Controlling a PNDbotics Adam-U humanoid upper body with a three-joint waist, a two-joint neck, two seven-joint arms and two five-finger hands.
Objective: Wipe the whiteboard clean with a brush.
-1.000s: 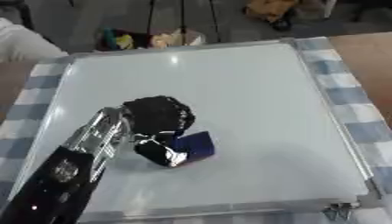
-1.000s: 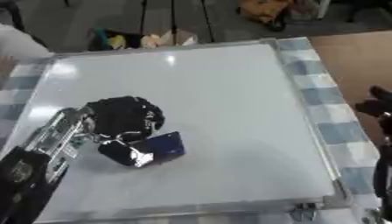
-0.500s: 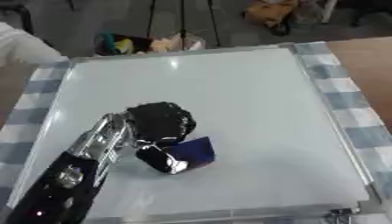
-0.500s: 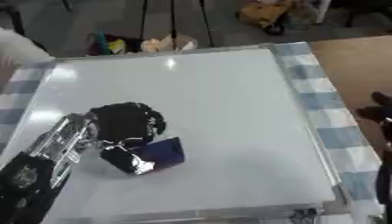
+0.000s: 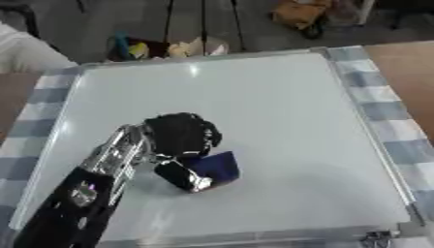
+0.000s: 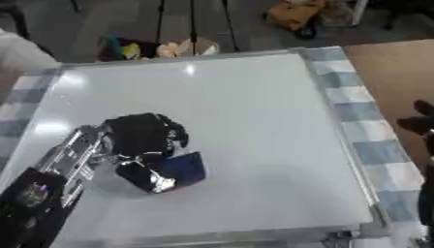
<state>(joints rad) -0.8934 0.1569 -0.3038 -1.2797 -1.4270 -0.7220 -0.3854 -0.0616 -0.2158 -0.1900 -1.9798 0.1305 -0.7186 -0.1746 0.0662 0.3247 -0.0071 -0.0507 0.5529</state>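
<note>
The whiteboard [image 5: 280,111] lies flat in front of me, its surface white with no marks that I can make out. My left hand [image 5: 179,138] comes in from the lower left and is shut on a dark blue brush [image 5: 216,167], which rests on the board just below its middle. My right hand [image 6: 420,123] shows only as dark fingertips at the right edge of the right eye view, off the board over the brown table.
A blue and white checked cloth [image 5: 394,121] lies under the board. Brown table [image 5: 407,60] shows at the right. Beyond the far edge are yellow and orange objects [image 5: 191,48] on the floor and tripod legs. A metal clip [image 5: 373,238] sits at the board's near right corner.
My left hand with the brush has slid slightly toward me and to the right on the board. The camera has tilted a little.
</note>
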